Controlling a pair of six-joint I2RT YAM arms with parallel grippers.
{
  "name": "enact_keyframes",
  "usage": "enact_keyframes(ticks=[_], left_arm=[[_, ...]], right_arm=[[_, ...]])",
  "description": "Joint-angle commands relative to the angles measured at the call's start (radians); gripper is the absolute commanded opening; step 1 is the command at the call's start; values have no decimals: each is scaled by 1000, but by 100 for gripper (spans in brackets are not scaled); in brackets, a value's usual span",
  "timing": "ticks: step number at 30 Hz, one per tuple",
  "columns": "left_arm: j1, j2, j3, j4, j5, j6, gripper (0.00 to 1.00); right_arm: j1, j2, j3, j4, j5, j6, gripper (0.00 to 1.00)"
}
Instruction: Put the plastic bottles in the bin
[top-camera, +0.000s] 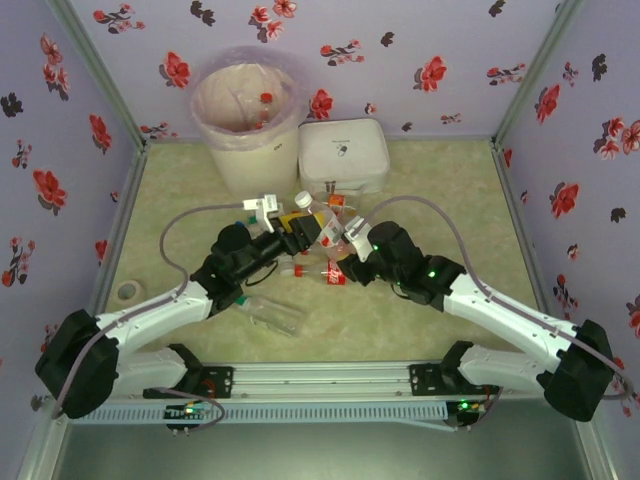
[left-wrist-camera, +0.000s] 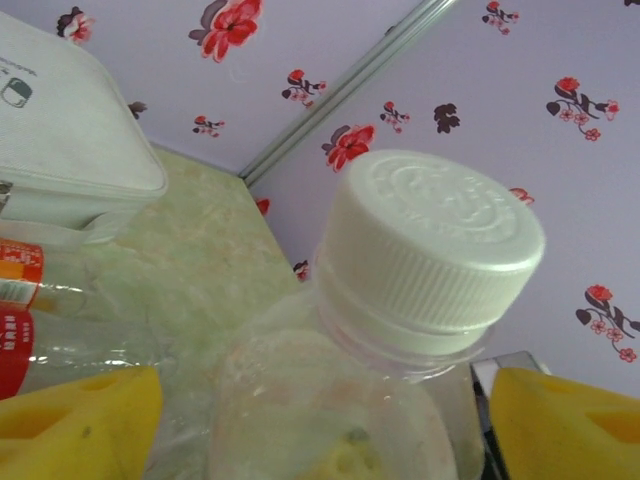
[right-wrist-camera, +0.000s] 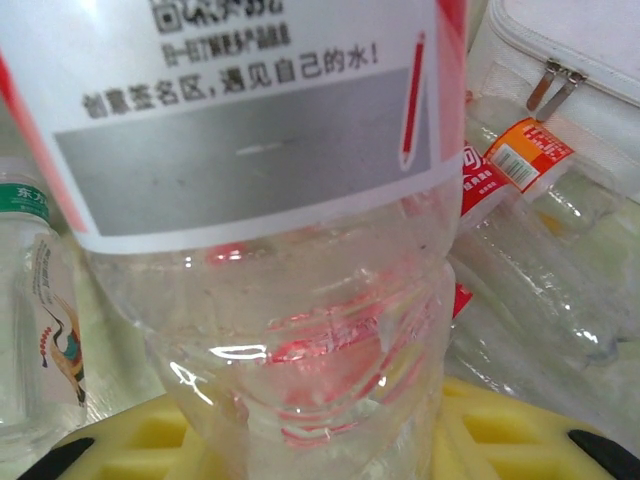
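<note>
A robot test booth: flowered wallpaper panels in aluminium framing enclose a small tabletop.

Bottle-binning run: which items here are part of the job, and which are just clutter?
Job:
- bin
- bottle pile, mid-table
- lone clear bottle, lying nearer the front
- white-capped bottle, both wrist views

Clutter:
- white zip case, beside the bin
- small ring, maybe tape, at the table's left edge

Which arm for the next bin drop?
Left, probably: the bin stands on its side of the table, and a white-capped bottle sits between the open pads of the left pincer. The right pincer, at the lower end of the same bottle, is farther away.
</note>
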Motion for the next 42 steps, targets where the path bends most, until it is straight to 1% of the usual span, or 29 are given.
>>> enact_keyframes(ticks=[1,5,8,9,12,17,20,22,25,28,30,32,33,35,36,38,40,42], left_arm=[[-7,17,44,40,17,2,77],[-7,34,55,13,4,15,59],[-7,47,64,0,4,15,51],[-7,49,71,-8,3,17,49],[-7,49,84,-31,2,28,47],[3,51,94,-41,-1,36,43],[23,49,132,-78,5,55,41],[45,50,197,-138,22,80,38],[73,52,312,-236,56,146,39],[117,49,431,-344,60,208,43],[156,50,517,-417,60,243,43],[214,58,613,-480,61,244,39],[239,61,646,-478,69,240,36],[301,89,709,-420,111,230,30],[329,109,743,-401,135,222,28],[390,172,858,-416,175,225,25],[436,235,964,-449,181,253,21],[481,295,1034,-447,177,248,17]], right_arm=[[6,2,-17,67,-15,30,33],[6,6,-25,82,-15,29,34],[6,9,-29,92,-2,24,38],[6,10,-30,94,1,24,39],[5,7,-34,102,19,20,55],[6,-29,-54,126,84,15,76],[6,-94,-87,173,155,8,94],[5,-147,-106,195,193,-3,99],[5,-226,-125,196,246,-15,99],[5,-294,-146,169,318,-8,99],[6,-331,-172,159,375,0,99],[4,-360,-194,145,418,17,99],[5,-369,-200,136,428,24,99],[5,-392,-214,132,451,40,99],[5,-402,-220,135,455,44,99],[2,-426,-228,149,460,44,99],[4,-445,-225,143,457,40,99],[4,-462,-221,131,449,38,99]])
